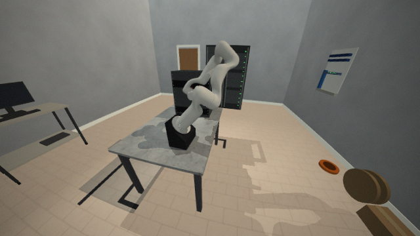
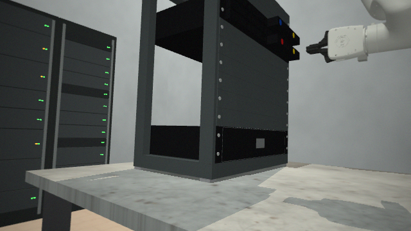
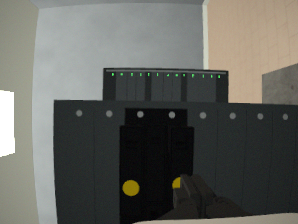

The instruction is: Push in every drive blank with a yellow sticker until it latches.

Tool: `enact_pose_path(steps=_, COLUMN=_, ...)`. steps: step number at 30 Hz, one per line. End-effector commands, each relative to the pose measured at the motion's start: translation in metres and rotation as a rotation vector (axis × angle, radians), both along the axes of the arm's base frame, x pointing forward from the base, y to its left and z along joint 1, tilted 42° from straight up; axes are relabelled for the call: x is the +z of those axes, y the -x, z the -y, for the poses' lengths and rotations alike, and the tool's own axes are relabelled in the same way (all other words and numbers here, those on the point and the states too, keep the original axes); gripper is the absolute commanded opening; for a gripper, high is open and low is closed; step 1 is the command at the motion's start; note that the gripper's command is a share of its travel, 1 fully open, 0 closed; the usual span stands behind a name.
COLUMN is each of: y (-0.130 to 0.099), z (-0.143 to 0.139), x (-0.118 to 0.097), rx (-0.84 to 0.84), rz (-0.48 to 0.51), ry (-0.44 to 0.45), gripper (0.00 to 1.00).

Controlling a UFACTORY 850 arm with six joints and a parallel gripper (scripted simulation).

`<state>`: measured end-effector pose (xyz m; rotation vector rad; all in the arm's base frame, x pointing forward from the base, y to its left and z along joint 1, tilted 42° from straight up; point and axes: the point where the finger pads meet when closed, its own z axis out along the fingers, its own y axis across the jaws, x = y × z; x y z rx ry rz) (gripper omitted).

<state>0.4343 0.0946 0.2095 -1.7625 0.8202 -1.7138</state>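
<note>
The dark rack [image 2: 250,96] [image 1: 180,88] [image 3: 80,183] stands upright on the table [image 2: 321,186]. Near its top, several black drive blanks stick out of its front. Two carry yellow stickers [image 2: 293,34] [image 2: 293,51], one a blue sticker [image 2: 280,22] and one a red sticker [image 2: 282,41]. In the wrist view one yellow sticker [image 3: 131,187] shows fully and the other yellow sticker [image 3: 176,183] is partly hidden behind my fingers. My gripper [image 2: 308,49] [image 3: 188,190] is shut and empty. It points at the blanks, level with the lower yellow one, a short gap away and not touching.
Tall server cabinets with green lights [image 2: 80,96] [image 3: 166,83] [image 1: 234,78] stand behind the rack. My arm's black base [image 1: 180,134] sits on the table in front of the rack. A desk with a monitor [image 1: 14,95] is far left.
</note>
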Motion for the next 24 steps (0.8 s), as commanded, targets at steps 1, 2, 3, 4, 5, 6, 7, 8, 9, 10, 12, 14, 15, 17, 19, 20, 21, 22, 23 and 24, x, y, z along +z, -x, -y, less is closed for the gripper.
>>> enact_pose_path(steps=1, y=-0.026, z=0.0, x=-0.001, rx=0.002, rz=0.001, ry=-0.001, gripper=0.0)
enact_pose_path(steps=2, y=-0.03, z=0.0, x=-0.001, rx=0.002, rz=0.001, ry=-0.001, gripper=0.0)
enact_pose_path(steps=3, y=-0.033, z=0.0, x=-0.001, rx=0.002, rz=0.001, ry=-0.001, gripper=0.0)
enact_pose_path(steps=4, y=-0.035, z=0.001, x=-0.001, rx=0.002, rz=0.001, ry=-0.001, gripper=0.0)
enact_pose_path(steps=5, y=-0.035, z=0.001, x=-0.001, rx=0.002, rz=0.001, ry=-0.001, gripper=0.0)
enact_pose_path(steps=6, y=-0.035, z=0.001, x=-0.001, rx=0.002, rz=0.001, ry=-0.001, gripper=0.0)
enact_pose_path(steps=7, y=-0.035, z=0.001, x=-0.001, rx=0.002, rz=0.001, ry=-0.001, gripper=0.0)
enact_pose_path(steps=8, y=-0.035, z=0.001, x=-0.001, rx=0.002, rz=0.001, ry=-0.001, gripper=0.0)
enact_pose_path(steps=9, y=-0.035, z=0.001, x=-0.001, rx=0.002, rz=0.001, ry=-0.001, gripper=0.0)
enact_pose_path(steps=10, y=-0.035, z=0.001, x=-0.001, rx=0.002, rz=0.001, ry=-0.001, gripper=0.0)
enact_pose_path(steps=12, y=-0.035, z=0.001, x=-0.001, rx=0.002, rz=0.001, ry=-0.001, gripper=0.0)
enact_pose_path(steps=14, y=-0.035, z=0.001, x=-0.001, rx=0.002, rz=0.001, ry=-0.001, gripper=0.0)
enact_pose_path(steps=15, y=-0.035, z=0.001, x=-0.001, rx=0.002, rz=0.001, ry=-0.001, gripper=0.0)
enact_pose_path(steps=17, y=-0.035, z=0.001, x=-0.001, rx=0.002, rz=0.001, ry=-0.001, gripper=0.0)
enact_pose_path(steps=19, y=-0.036, z=0.001, x=-0.001, rx=0.002, rz=0.001, ry=-0.001, gripper=0.0)
enact_pose_path(steps=20, y=-0.037, z=0.001, x=-0.001, rx=0.002, rz=0.001, ry=-0.001, gripper=0.0)
enact_pose_path(steps=21, y=-0.038, z=0.001, x=-0.001, rx=0.002, rz=0.001, ry=-0.001, gripper=0.0)
enact_pose_path(steps=22, y=-0.04, z=0.001, x=-0.002, rx=0.002, rz=0.001, ry=-0.001, gripper=0.0)
enact_pose_path(steps=23, y=-0.041, z=0.001, x=-0.002, rx=0.002, rz=0.001, ry=-0.001, gripper=0.0)
enact_pose_path(steps=24, y=-0.043, z=0.001, x=-0.002, rx=0.002, rz=0.001, ry=-0.001, gripper=0.0)
